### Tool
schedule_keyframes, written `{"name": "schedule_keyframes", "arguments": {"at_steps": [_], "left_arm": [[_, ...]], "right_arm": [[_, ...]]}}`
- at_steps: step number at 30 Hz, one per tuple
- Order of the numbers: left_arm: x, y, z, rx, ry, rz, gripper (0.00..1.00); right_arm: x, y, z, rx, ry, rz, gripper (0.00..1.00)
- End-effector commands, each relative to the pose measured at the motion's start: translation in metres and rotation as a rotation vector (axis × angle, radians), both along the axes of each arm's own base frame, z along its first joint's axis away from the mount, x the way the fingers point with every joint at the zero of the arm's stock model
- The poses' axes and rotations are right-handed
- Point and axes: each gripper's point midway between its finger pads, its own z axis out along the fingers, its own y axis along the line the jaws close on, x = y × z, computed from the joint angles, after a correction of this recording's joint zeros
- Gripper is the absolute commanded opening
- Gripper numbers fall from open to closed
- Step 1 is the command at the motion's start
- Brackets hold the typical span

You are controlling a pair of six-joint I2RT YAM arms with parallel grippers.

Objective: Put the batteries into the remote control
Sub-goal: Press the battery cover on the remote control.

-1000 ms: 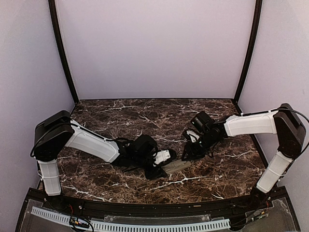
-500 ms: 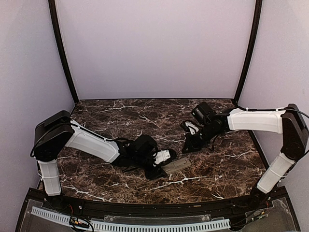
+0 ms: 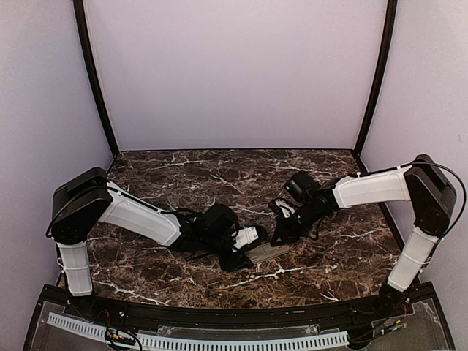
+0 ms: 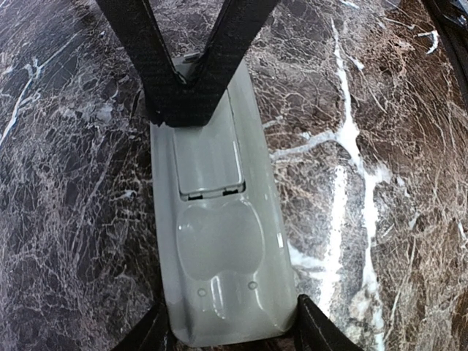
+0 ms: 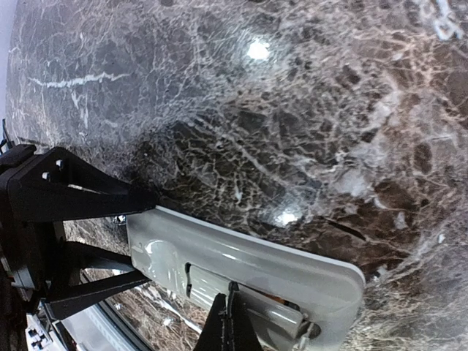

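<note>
Right claw (image 5: 231,307) clenched, back down on remote control (image 4: 219,241) | left claw (image 4: 232,333) grasping it

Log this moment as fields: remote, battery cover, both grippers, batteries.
remote control: grey back up, low over the marble table
battery cover: in place over the recess
left gripper: clamped across the remote control's sides at one end
right gripper: shut, tips together on the battery cover's far end, holding nothing
batteries: none in view
</note>
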Motion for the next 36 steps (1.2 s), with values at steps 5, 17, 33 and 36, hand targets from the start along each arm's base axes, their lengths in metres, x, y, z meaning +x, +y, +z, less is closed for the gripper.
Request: {"name": "schedule_keyframes", "arguments": {"at_steps": [5, 17, 33, 36], "left_arm": [[-0.001, 0.010, -0.014, 0.057, 0.022, 0.023, 0.55], [-0.002, 0.010, -0.015, 0.061, 0.023, 0.019, 0.55], [-0.002, 0.009, -0.016, 0.061, 0.024, 0.013, 0.52], [-0.002, 0.009, -0.016, 0.062, 0.027, 0.016, 0.51]], "right_arm": [[-0.003, -0.017, -0.012, -0.105, -0.005, -0.005, 0.00], [0.020, -0.022, 0.037, -0.149, -0.123, -0.042, 0.06], [0.008, -0.020, 0.000, -0.148, -0.030, -0.039, 0.09], [0.006, -0.019, -0.001, -0.146, -0.030, -0.035, 0.08]]}}
